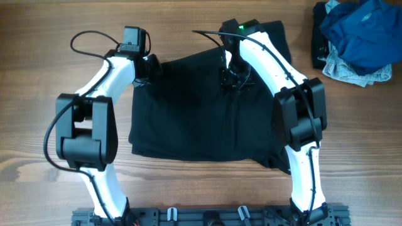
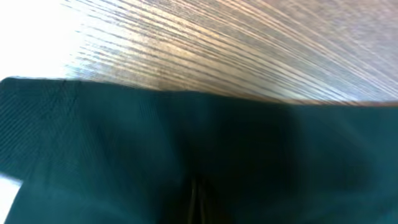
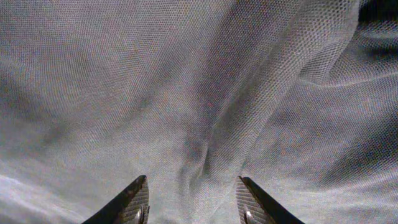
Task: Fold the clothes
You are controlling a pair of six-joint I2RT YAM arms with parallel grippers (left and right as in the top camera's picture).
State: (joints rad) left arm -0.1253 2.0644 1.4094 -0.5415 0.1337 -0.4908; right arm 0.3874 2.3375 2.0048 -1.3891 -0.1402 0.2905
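A black garment (image 1: 195, 113) lies spread on the wooden table. My left gripper (image 1: 149, 66) is at its far-left corner. In the left wrist view the dark cloth (image 2: 124, 143) fills the lower frame and the fingers (image 2: 199, 202) look pressed together on it. My right gripper (image 1: 230, 75) is over the garment's far middle. In the right wrist view its fingers (image 3: 193, 202) are open, just above the mesh cloth (image 3: 186, 93), with a raised fold running between them.
A pile of blue and denim clothes (image 1: 358, 37) lies at the far right corner. More black cloth (image 1: 276, 37) lies behind the right arm. Bare wood (image 2: 249, 50) shows beyond the garment's edge.
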